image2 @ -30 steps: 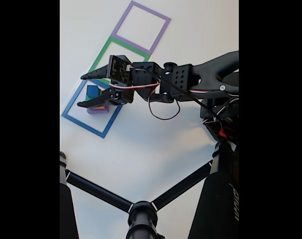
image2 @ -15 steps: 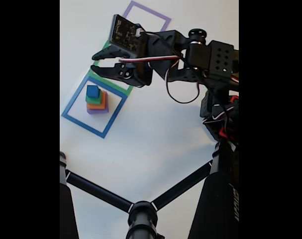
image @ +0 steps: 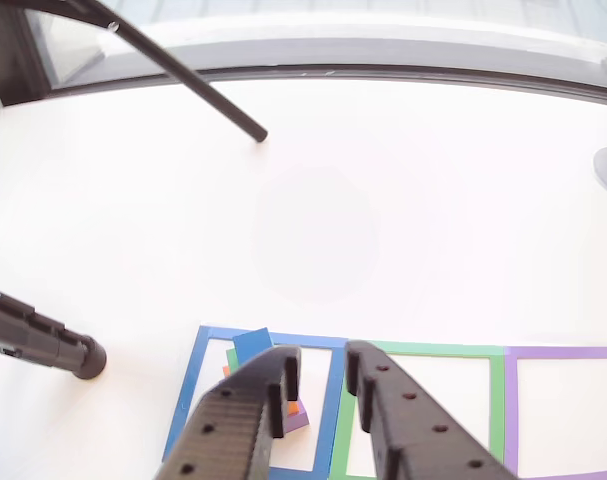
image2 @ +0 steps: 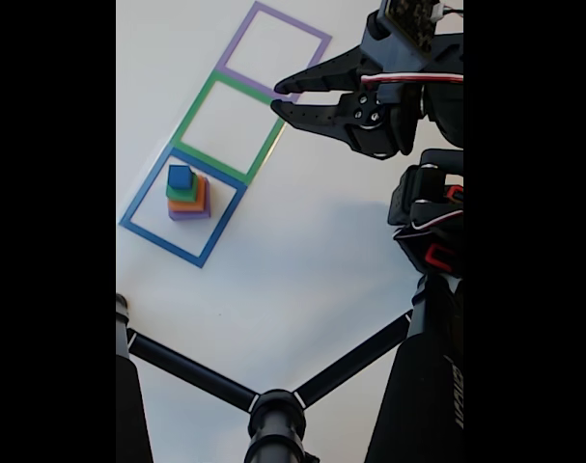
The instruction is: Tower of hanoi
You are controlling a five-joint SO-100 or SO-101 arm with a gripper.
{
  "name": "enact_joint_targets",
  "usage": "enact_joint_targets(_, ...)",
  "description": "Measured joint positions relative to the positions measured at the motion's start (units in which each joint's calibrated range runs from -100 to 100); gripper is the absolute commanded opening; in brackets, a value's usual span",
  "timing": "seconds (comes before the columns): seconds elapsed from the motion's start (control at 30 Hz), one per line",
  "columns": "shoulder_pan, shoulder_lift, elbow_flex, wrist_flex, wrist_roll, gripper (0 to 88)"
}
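Counter (image2: 302, 251) white, matte; window sill along its far edge in the other view. Tower of hanoi (image2: 186, 196) stacked inside blue square outline (image2: 143, 231). Tool (image2: 276, 96) slightly parted, empty, raised near purple outline (image2: 320, 39).

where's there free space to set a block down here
In the fixed view the green outline and purple outline both enclose bare table, next to the blue outline. That one is crowded: the block stack sits inside. The gripper hangs near the green and purple outlines' shared edge.
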Motion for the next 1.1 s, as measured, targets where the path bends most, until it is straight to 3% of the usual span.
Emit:
enact_joint_targets(0.23,7.49,-2.87,1.15,0.08,-14.75,0.7)
enact_joint_targets(0.33,8.43,-5.4,4.16,-0.73,-30.04,0.7)
enact_joint_targets(0.47,10.65,-9.29,10.18,-0.73,-57.37,0.7)
enact_joint_targets(0.7,15.21,-15.28,29.22,-13.22,-85.79,0.7)
enact_joint_targets(0.87,17.67,-18.4,44.09,-24.18,-95.5,0.6)
enact_joint_targets(1.1,19.78,-20.26,52.5,-28.21,-100.54,0.6)
